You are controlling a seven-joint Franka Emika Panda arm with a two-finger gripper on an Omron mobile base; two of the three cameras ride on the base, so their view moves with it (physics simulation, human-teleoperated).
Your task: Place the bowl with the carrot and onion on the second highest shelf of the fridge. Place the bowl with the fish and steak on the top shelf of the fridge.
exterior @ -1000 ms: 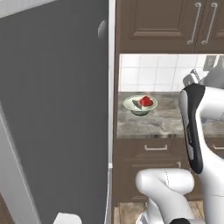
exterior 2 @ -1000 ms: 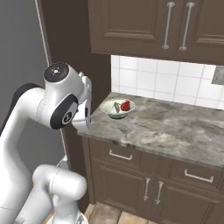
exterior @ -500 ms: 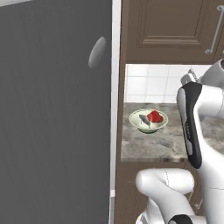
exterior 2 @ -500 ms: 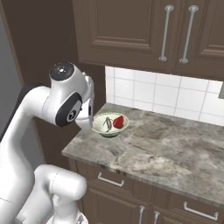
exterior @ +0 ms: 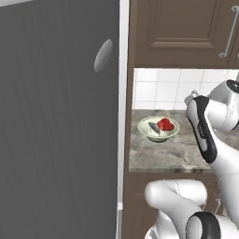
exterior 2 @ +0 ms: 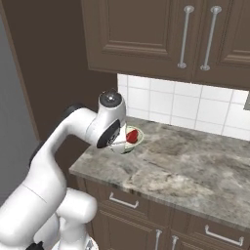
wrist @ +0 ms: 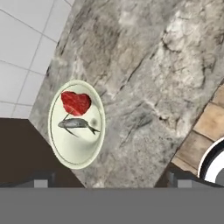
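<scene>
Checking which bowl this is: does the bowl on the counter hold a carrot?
No, the bowl holds the red steak and the grey fish.

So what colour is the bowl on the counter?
Pale greenish cream; the bowl shows best in the hand view.

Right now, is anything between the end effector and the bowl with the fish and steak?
Nothing visible. In the hand view the bowl sits alone on the counter, steak and fish inside, with bare stone around it. The end effector is open, apart from the bowl.
</scene>
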